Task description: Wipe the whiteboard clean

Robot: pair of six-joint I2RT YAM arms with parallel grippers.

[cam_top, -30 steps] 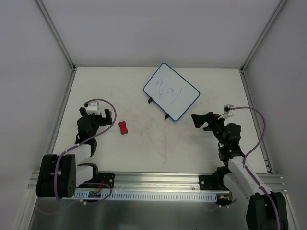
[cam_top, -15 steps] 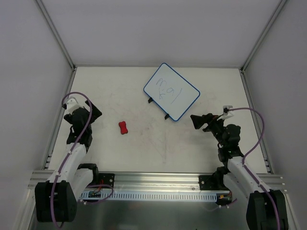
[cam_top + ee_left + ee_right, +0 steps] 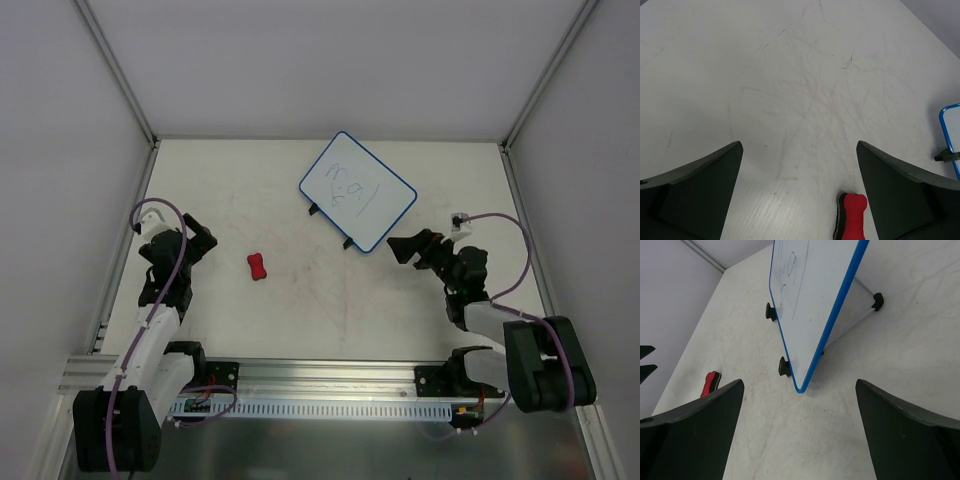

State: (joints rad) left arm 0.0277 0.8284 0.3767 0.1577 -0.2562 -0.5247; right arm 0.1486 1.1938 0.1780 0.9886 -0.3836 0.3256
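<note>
I am looking down at the table (image 3: 300, 320). The whiteboard (image 3: 358, 192) is sitting at the far side, a bit right of the middle, turned like a diamond. Little black feet (image 3: 784, 367) are holding it up off the table. Dark writing (image 3: 350, 190) is showing on it, but it is too small for me to read. In the right wrist view the picture edge is cutting off the top of the board. I am seeing only two feet along the near rim and one more behind it.

The eraser (image 3: 258, 267) is lying flat on the table, left of the board and well apart from it. In the left wrist view its lower end is getting cut off, and only a blue corner of the board is peeking in at the right edge. In the right wrist view a finger is hiding part of the eraser.

The left gripper (image 3: 192, 245) is hanging near the left side with its fingers spread wide, holding nothing. The eraser is lying near it, not touching. The right gripper (image 3: 405, 252) is pointing at the near corner of the board. Its fingers are spread wide too, holding nothing, and the corner is sitting apart from them.
</note>
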